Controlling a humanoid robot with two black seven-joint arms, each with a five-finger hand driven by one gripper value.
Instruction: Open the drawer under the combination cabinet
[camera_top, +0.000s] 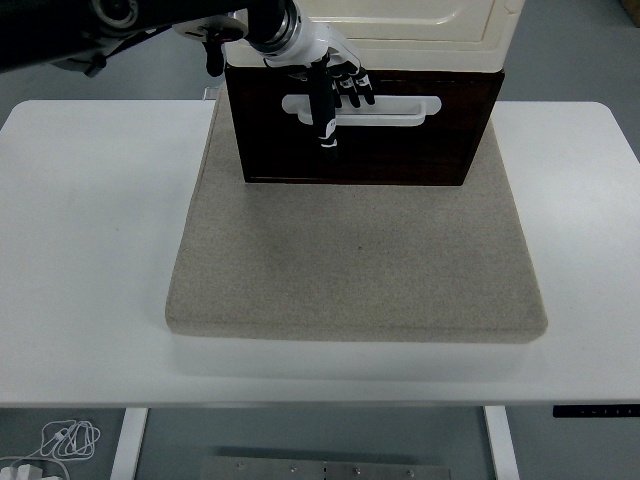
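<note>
My left hand (330, 85) reaches in from the upper left, fingers open at the white handle (385, 110) of the dark drawer (400, 145). The drawer sits under the cream cabinet (420, 30), on a beige mat (350, 260) covering the white table (80, 220)

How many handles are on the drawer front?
1: a white handle across the upper middle of the dark drawer, with the left hand on its left end.

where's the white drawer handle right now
Top centre of the head view, the white handle runs across the dark drawer front, with the left hand at its left end.
</note>
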